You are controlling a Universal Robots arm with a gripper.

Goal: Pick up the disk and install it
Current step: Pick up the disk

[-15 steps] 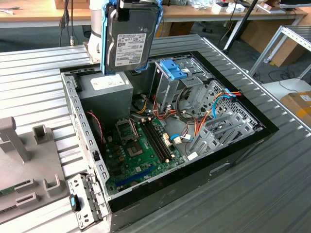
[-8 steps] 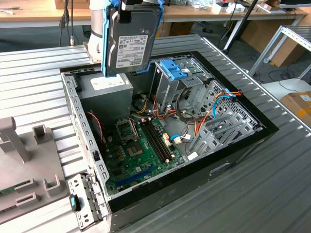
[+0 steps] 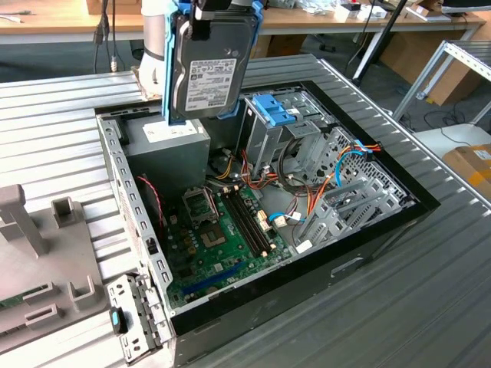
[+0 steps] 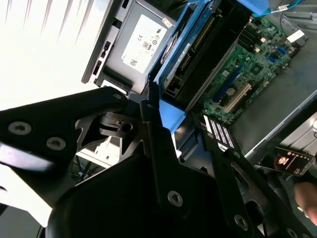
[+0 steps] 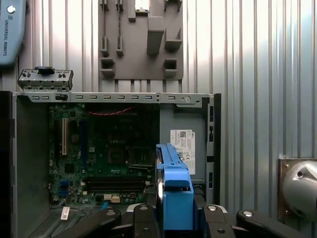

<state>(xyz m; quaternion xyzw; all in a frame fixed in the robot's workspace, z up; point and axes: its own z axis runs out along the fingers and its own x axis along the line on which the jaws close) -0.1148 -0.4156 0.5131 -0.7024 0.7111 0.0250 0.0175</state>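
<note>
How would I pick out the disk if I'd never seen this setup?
Find the open computer case lying on the ridged metal table. Over the grey power supply at its end toward the exterior view's left, the gripper holds the disk upright. It is a dark slab with a labelled face and bright blue side rails, unlike the light-blue latch plate fixed inside the case.

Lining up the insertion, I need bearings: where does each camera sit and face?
Exterior view: off-arm, looking down into the open black metal computer case; gripper holds the dark rectangular blue-railed disk.
First wrist view: on the wrist, straight down past the gripper into the case.
Second wrist view: on the wrist, obliquely along the disk.
All share the disk and green motherboard.
</note>
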